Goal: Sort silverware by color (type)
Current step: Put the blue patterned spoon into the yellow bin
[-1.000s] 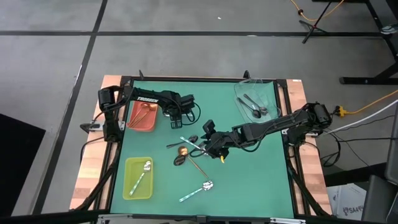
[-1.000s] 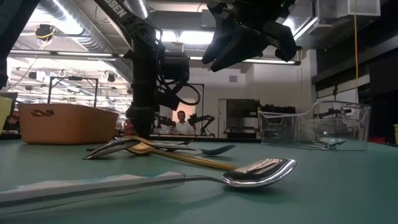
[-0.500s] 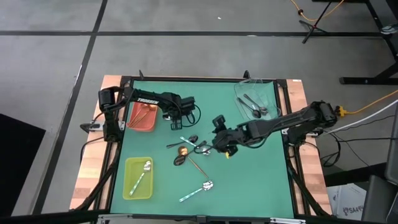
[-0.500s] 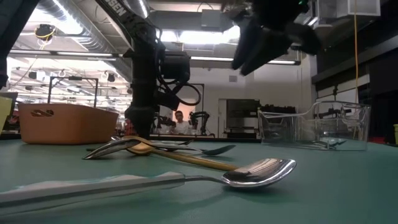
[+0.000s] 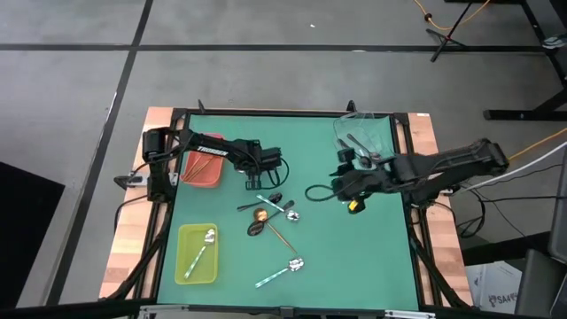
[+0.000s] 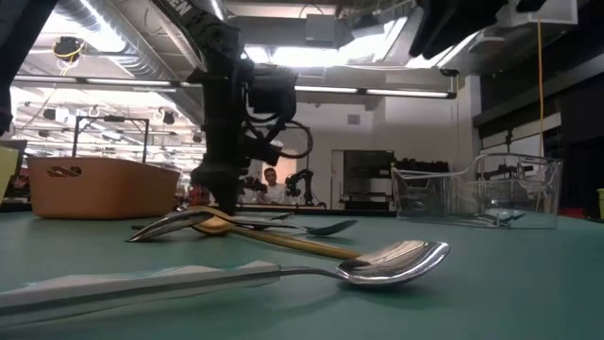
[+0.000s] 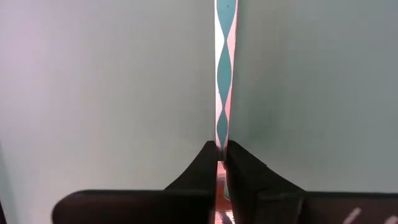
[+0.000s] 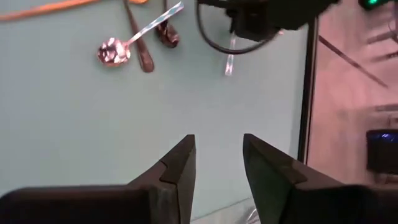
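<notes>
My left gripper (image 5: 256, 183) stands over the far left of a spoon pile and is shut on a mint-striped spoon (image 5: 276, 206); its handle shows in the left wrist view (image 7: 222, 74). The pile also holds a copper spoon (image 5: 260, 215) and dark spoons (image 5: 254, 229). Another mint-handled spoon (image 5: 283, 270) lies alone nearer the front and shows close up in the low view (image 6: 283, 274). My right gripper (image 5: 337, 185) hovers open and empty right of the pile, as the right wrist view shows (image 8: 217, 155). My left gripper pinches the free end of the striped handle (image 7: 219, 144) between its two fingertips. The fingers come from above, pointing down. The rest of the spoon lies on the green mat, its bowl (image 5: 291, 214) among the other spoons.
A red tray (image 5: 204, 165) with copper spoons sits at the far left. A yellow-green tray (image 5: 197, 253) with one mint-handled spoon sits at the near left. A clear tray (image 5: 363, 142) with dark spoons sits at the far right. Open mat lies at the near right.
My right gripper has drawn back from the spoon pile toward the table's right edge and has risen, nearing the top of the low view. My left gripper has moved a little toward the near edge, onto the striped handle's end.
</notes>
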Controlling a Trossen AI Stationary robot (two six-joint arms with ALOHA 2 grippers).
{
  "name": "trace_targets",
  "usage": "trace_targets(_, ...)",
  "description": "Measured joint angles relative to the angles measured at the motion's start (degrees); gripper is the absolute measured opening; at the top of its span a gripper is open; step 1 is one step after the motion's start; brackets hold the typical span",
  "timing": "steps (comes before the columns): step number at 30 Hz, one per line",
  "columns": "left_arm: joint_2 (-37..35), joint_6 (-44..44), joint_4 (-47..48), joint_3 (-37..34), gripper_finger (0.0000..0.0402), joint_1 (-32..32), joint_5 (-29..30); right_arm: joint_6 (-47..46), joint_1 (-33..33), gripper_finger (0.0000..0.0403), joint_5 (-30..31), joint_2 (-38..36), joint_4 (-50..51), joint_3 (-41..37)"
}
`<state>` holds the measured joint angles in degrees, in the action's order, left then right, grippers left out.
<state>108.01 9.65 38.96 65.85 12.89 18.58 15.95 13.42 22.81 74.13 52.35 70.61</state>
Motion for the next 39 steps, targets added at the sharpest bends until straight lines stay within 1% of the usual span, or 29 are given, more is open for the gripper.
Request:
trace_targets(5, 0.0, 0.6, 0.2, 2.8, 0.0011, -2.3, 0.3, -4.0, -2.5, 0.0124, -1.1, -3.9, 0.9, 0.0)
trace_targets(8, 0.0, 1.8, 0.2, 5.2, 0.001, -4.0, 1.0, -5.6, -6.2, 0.0124, -2.2, -5.3, 0.9, 0.0)
trace_targets(12, 0.0, 3.7, 0.3, 9.0, 0.001, -6.5, 2.7, -8.3, -12.6, 0.0124, -6.2, -5.7, 0.8, 0.0)
trace_targets(14, -0.1, 4.8, 0.3, 10.9, 0.001, -7.7, 3.7, -10.2, -16.2, 0.0124, -9.9, -5.6, 0.4, 0.0)
trace_targets(18, -0.1, 6.8, 0.3, 14.6, 0.001, -10.3, 6.3, -13.3, -22.3, 0.0124, -19.9, -4.4, 0.1, 0.0)
trace_targets(23, -0.2, 9.5, 0.3, 18.1, 0.001, -13.8, 10.2, -18.2, -27.0, 0.0124, -30.0, -2.2, 0.0, 0.0)
trace_targets(27, -0.2, 12.0, -1.0, 19.8, 0.001, -16.2, 12.9, -22.3, -28.7, 0.0124, -36.9, 0.3, 0.0, 0.0)
trace_targets(31, -0.2, 13.9, -2.8, 20.7, 0.001, -18.1, 15.7, -26.6, -28.8, 0.0124, -41.5, 3.3, -1.4, 0.0)
trace_targets(37, -0.2, 15.2, -2.9, 21.3, 0.001, -19.4, 16.8, -31.2, -28.8, 0.0124, -50.0, 7.2, -7.1, 0.0)
trace_targets(39, -0.2, 15.1, -3.0, 21.3, 0.001, -19.7, 16.8, -32.4, -28.8, 0.0124, -51.3, 8.2, -8.9, 0.0)
